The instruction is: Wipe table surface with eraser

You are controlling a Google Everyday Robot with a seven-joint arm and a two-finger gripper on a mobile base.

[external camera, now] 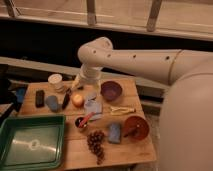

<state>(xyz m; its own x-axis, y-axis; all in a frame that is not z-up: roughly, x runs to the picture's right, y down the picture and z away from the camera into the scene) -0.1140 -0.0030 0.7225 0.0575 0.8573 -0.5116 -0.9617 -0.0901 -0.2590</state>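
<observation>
Gripper above tabletop, fingers apart, dark stick just beside them, eraser beyond stick, untouched.

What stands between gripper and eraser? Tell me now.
The gripper hovers right of the eraser in the view. The dark stick and blue-grey pad lie between them on the table; coming from above would likely clear both.
</observation>
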